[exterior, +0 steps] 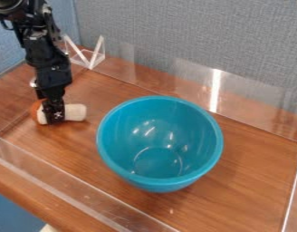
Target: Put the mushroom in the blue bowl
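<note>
Jaws: gripper [50,112] is down over the mushroom [65,112]; whether they have closed on it, I cannot tell.
Bowl [115,136]: empty.
Left: lift, carry, drop.

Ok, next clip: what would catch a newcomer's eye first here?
The big glossy blue bowl, sitting empty in the middle of the wooden table. Next, at far left, the black gripper pointing straight down with its jaws around the small mushroom, which lies on its side on the table, cream stem pointing toward the bowl.
</note>
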Available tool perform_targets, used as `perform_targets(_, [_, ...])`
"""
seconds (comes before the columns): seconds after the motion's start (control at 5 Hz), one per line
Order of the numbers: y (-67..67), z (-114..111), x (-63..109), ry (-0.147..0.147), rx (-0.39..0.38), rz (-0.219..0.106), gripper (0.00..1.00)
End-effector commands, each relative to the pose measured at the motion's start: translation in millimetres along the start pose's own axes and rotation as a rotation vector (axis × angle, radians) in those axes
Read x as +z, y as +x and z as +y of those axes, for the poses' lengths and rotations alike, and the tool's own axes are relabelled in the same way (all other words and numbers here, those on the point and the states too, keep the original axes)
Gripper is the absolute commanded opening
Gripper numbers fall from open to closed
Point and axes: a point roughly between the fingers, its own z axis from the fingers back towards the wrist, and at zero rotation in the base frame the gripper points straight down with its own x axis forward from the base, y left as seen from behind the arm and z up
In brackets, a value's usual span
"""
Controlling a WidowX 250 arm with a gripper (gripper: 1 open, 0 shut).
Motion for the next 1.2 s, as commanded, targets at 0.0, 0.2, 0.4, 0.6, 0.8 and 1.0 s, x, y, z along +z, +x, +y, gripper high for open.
perform_targets(0.0, [-0.6, -1.5, 8.7, 0.001, 0.012, -0.011, 0.0])
perform_targets(0.2, [-1.0, -2.5, 11.1, -0.002, 0.018, -0.015, 0.0])
perform_targets(0.4, [0.7, -5.4, 25.1, 0.005, 0.027, -0.025, 0.0])
perform_targets(0.6, [0.5, -6.7, 32.3, 0.008, 0.028, -0.031, 0.0])
perform_targets(0.8, [0.0, -7.7, 38.1, 0.009, 0.028, -0.037, 0.0])
perform_targets(1.0, [-0.6, -8.8, 44.3, 0.011, 0.028, -0.043, 0.0])
